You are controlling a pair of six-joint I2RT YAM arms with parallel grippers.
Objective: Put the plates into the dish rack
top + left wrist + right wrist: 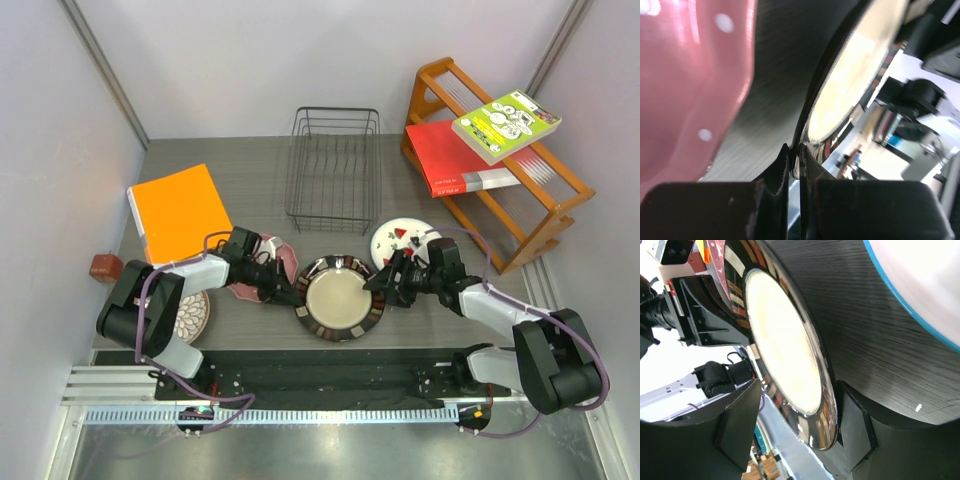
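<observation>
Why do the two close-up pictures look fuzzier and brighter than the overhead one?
Top view: evenly lit, sharp. Left wrist view: the pink scalloped plate with white dots sits too close, so it blurs; the dark-rimmed plate with cream centre washes out. Right wrist view: that plate's glossy rim mirrors the room.

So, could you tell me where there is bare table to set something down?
Bare table lies between the folder and the rack, and behind the folder. The near strip is crowded with plates.
</observation>
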